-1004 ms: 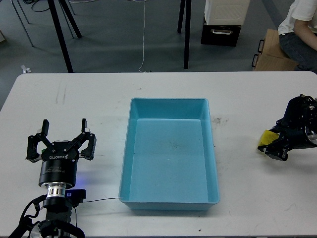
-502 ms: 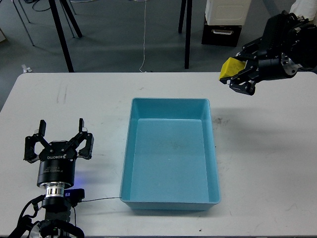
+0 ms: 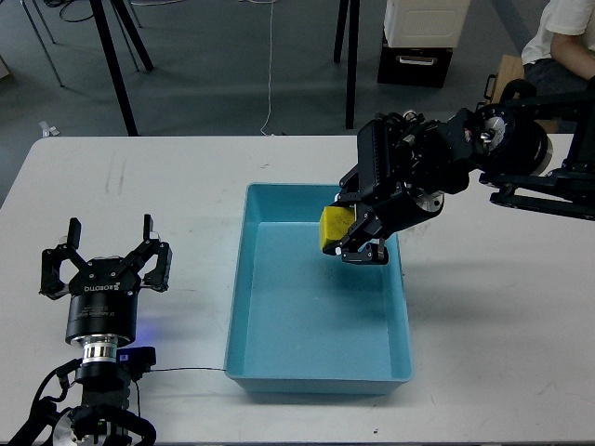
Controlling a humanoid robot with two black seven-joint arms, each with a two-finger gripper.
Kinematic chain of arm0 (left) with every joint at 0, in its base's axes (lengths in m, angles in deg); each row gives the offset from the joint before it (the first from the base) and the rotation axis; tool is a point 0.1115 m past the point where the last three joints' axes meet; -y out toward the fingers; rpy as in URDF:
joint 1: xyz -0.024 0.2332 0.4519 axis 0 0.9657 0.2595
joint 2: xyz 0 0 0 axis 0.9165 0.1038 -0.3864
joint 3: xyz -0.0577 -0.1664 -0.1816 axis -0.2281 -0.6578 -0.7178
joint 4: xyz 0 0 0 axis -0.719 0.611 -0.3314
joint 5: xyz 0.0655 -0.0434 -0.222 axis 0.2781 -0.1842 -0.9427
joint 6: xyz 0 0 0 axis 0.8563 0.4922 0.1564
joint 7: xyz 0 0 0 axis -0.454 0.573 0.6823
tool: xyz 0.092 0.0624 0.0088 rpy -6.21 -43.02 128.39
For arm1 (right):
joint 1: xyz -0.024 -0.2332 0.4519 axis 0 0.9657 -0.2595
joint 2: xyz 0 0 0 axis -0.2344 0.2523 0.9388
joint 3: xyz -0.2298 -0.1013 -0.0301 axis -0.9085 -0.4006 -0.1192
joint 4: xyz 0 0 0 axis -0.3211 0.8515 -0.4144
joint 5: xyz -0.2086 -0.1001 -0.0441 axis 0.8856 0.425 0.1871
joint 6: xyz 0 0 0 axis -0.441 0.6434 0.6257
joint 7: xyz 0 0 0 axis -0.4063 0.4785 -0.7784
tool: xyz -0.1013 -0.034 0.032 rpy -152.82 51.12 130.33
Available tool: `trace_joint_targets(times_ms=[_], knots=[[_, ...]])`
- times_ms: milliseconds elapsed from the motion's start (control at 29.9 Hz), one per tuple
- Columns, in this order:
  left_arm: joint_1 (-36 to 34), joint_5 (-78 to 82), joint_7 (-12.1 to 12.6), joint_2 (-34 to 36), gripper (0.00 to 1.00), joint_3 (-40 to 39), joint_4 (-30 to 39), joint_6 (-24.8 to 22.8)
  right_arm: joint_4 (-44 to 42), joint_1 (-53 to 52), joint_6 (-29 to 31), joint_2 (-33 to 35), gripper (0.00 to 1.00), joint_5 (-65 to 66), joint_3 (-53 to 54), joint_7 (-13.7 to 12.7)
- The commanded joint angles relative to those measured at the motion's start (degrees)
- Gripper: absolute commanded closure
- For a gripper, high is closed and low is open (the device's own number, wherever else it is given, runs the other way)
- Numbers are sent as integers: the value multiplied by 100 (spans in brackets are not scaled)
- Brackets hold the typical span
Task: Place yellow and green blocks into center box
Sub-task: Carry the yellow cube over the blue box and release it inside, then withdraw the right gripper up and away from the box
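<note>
My right gripper (image 3: 351,234) is shut on a yellow block (image 3: 334,228) and holds it in the air over the far part of the light blue box (image 3: 244,279) in the middle of the white table. The box looks empty inside. My left gripper (image 3: 104,243) stands open and empty, fingers up, over the left side of the table, apart from the box. No green block shows in this view.
The white table (image 3: 502,316) spreads around the box. Beyond its far edge are black stand legs (image 3: 113,65), a white cable, a dark case (image 3: 414,63), a cardboard box (image 3: 513,93) and a seated person (image 3: 567,37) at the top right.
My right arm has lifted the yellow block from the table's right side, swung it high, then brought it left and down over the box. My left gripper has shifted slightly and stays open.
</note>
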Motion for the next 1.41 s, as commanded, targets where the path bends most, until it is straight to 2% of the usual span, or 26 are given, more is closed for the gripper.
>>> trace_joint_targets(times_ms=[0,100,201,268,335,402,602,770,937,1037,1171,1372], knots=[[0,0,0,0,0,-84,7,-4,-88,133,4,-298,97,-8,-185,0],[-9,0,0,0,0,-111,7,-4,-220,352,4,-500,94,9,-247,0],[-9,0,0,0,0,-111,7,-4,-387,449,4,-650,87,1,-309,0],[-9,0,-13,0,0,-111,7,-13,-431,476,4,-746,74,-17,-309,0],[-9,0,-13,0,0,-111,7,-13,-475,502,31,-773,53,-52,-309,0],[-9,0,-13,0,0,-111,7,-13,-476,520,48,-773,38,-122,-309,0],[-18,0,-13,0,0,-111,7,-4,-546,520,48,-712,6,-412,-318,0],[-27,9,-13,18,0,-111,7,-13,-563,415,40,-519,4,-473,-274,0],[-79,35,-13,123,0,-163,7,-4,-590,151,-66,52,2,-895,59,0],[-123,44,-13,491,0,-251,16,-13,-651,238,-48,404,2,-1141,1023,0],[-273,35,-13,940,0,-567,25,40,-686,616,22,466,2,-1554,2369,0],[-492,-18,44,1485,0,-1244,16,311,-993,1108,22,37,2,-2336,3715,0]])
